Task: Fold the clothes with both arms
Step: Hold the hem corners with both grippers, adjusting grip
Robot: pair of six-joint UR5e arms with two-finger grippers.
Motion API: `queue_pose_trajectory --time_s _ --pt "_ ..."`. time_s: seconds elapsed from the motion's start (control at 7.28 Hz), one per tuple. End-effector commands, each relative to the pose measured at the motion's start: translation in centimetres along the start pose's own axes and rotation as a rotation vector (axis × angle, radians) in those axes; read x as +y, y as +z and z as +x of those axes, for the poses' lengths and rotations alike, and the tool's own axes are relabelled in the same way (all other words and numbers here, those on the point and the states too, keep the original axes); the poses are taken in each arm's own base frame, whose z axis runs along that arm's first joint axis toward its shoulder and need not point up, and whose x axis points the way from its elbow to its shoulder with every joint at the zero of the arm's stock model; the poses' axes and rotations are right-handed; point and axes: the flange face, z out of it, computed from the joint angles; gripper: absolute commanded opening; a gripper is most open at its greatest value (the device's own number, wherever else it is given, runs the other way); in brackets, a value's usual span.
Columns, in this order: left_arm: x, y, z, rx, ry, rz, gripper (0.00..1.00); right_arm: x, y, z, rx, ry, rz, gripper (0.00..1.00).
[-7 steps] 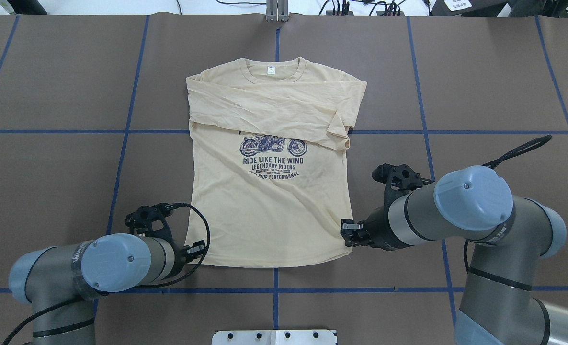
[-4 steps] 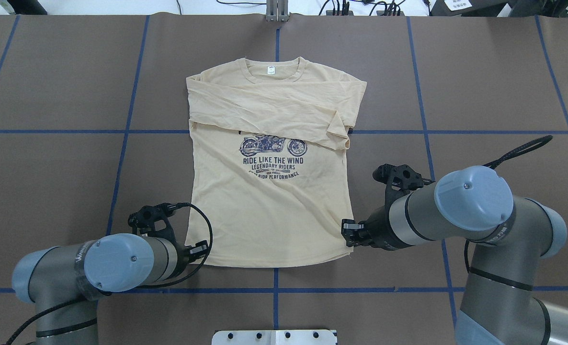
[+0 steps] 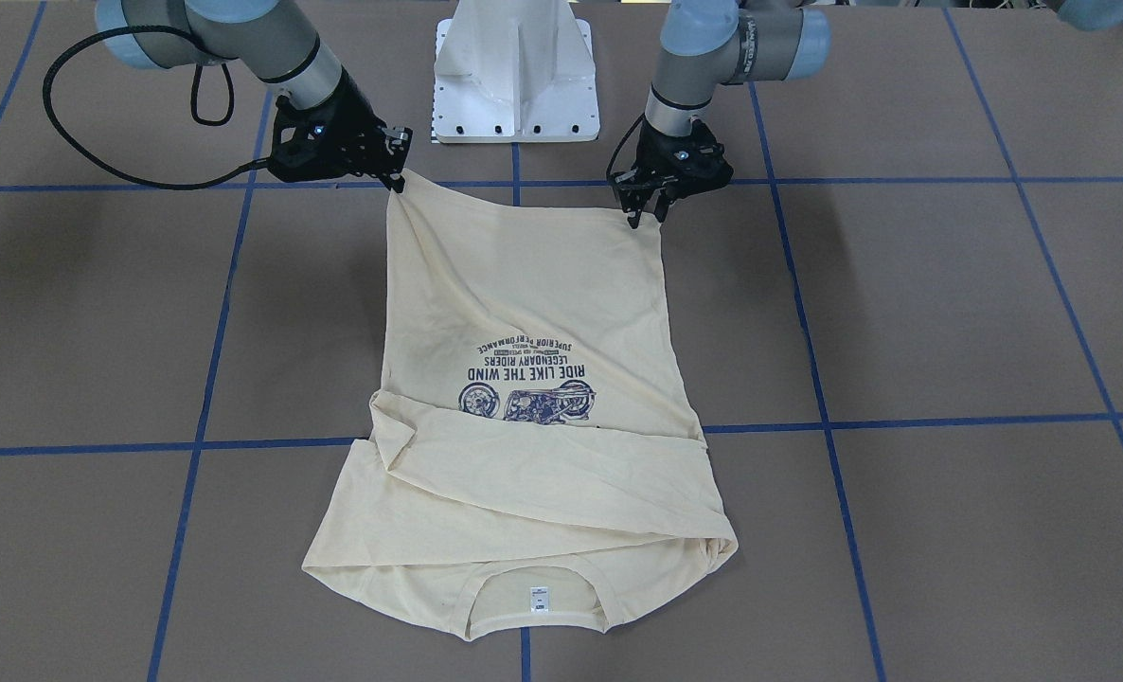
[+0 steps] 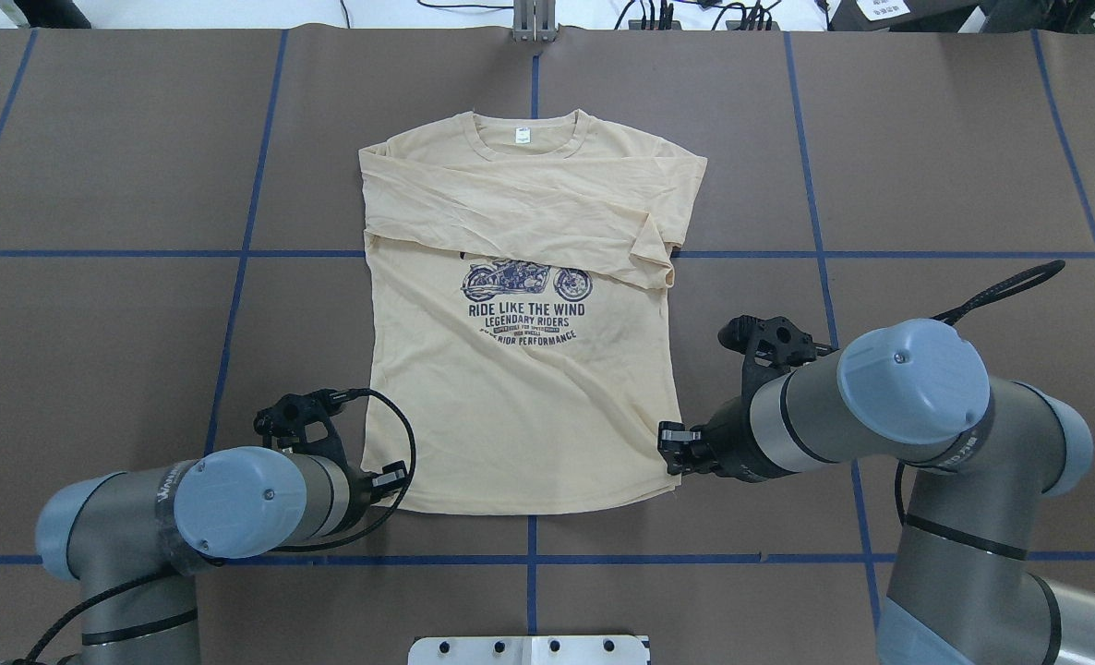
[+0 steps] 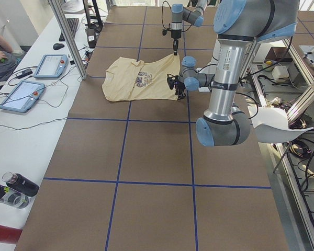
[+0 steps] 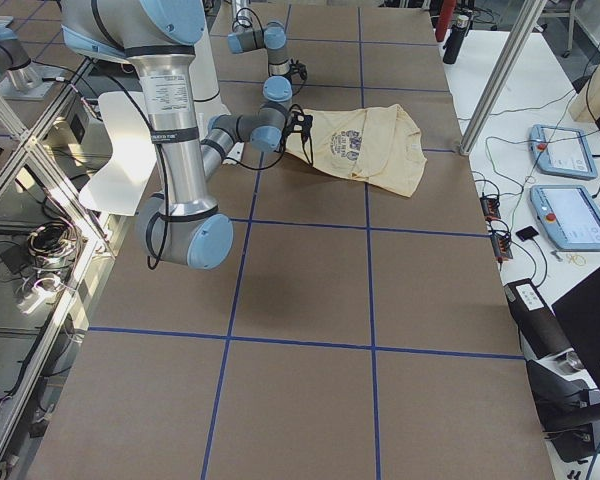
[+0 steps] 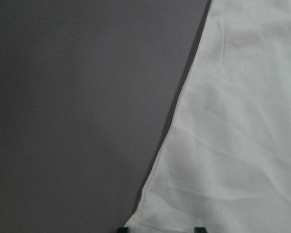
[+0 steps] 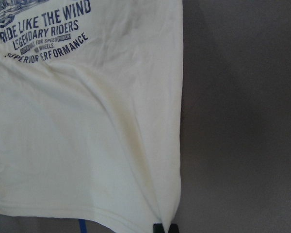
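The clothes, one cream-yellow long-sleeved shirt (image 4: pixel 520 406), lie flat with the print up, the collar far from me and both sleeves folded across the chest. My right gripper (image 4: pixel 670 457) is at the hem corner on its side. In the right wrist view its fingertips (image 8: pixel 165 228) are pinched shut on that corner, which is raised a little off the table (image 3: pixel 397 180). My left gripper (image 4: pixel 392 480) is low at the other hem corner. In the left wrist view it (image 7: pixel 159 229) is open, with its tips either side of the corner of the shirt (image 7: pixel 233 145).
The brown table cover carries blue tape lines (image 4: pixel 531 559). The white pedestal base (image 3: pixel 514 76) stands just behind the hem. A side bench with tablets (image 5: pixel 21 94) and bottles (image 5: pixel 13 188) runs along the far edge.
My left arm has edged slightly right, its gripper still at the hem corner. The right arm and the shirt have barely moved.
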Motion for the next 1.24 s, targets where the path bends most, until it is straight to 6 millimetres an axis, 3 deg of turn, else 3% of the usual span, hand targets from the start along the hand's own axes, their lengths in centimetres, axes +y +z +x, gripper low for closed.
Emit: queue_pose_trajectory --time_s 0.0,0.27,0.41,0.55,0.69,1.1 --pt "0.0 -0.5 0.2 0.008 -0.001 -0.003 0.00 -0.1 0.0 0.1 0.002 0.002 0.000 0.00" --pt "-0.4 -1.5 0.8 0.029 -0.006 -0.002 0.00 0.0 0.0 0.3 0.005 0.001 0.000 0.00" --pt "-0.9 -1.6 0.6 0.028 -0.012 0.005 0.25 0.0 0.1 0.3 0.006 0.001 -0.001 0.00" --pt "-1.4 -1.6 0.5 0.024 -0.015 0.013 0.76 0.0 0.1 0.2 0.005 0.001 -0.001 0.00" --pt "-1.4 -1.3 0.2 -0.003 -0.007 0.018 0.95 0.0 0.2 0.3 0.006 0.001 -0.001 0.00" --pt "-1.0 -0.6 -0.3 -0.059 -0.002 0.022 0.97 -0.1 0.4 0.4 0.010 0.003 -0.001 0.00"
